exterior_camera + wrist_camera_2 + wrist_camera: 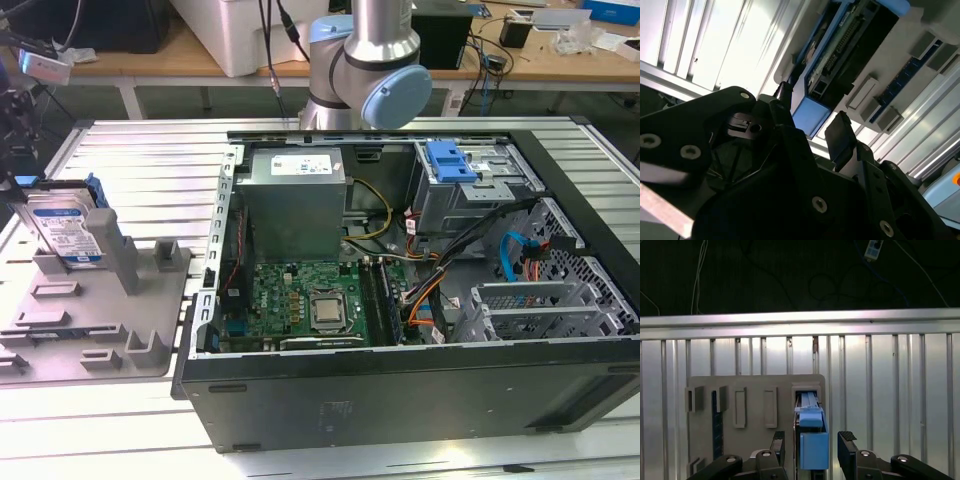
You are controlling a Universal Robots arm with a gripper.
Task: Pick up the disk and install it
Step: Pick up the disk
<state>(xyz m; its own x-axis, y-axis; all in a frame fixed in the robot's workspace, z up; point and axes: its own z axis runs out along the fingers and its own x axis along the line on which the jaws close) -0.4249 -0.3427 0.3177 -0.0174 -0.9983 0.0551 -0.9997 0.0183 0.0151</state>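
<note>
The disk (65, 230), a silver drive with a blue-and-white label in a blue caddy rail, stands on edge in the grey fixture (100, 320) at the exterior view's left. In the first wrist view my gripper (812, 444) is open and straddles the disk (814, 452), one black finger (777, 445) on each side of the blue rail with a gap on both sides. The second wrist view shows the same: the gripper (812, 122) sits around the blue end of the disk (812, 112), whose green circuit board faces the camera. Nothing is gripped.
An open computer case (400, 300) lies to the right of the fixture, with a motherboard, cables and a grey drive cage (470, 195) topped by a blue latch bracket (447, 160). The arm's base (360, 60) stands behind the case. The table is ribbed aluminium (890, 390).
</note>
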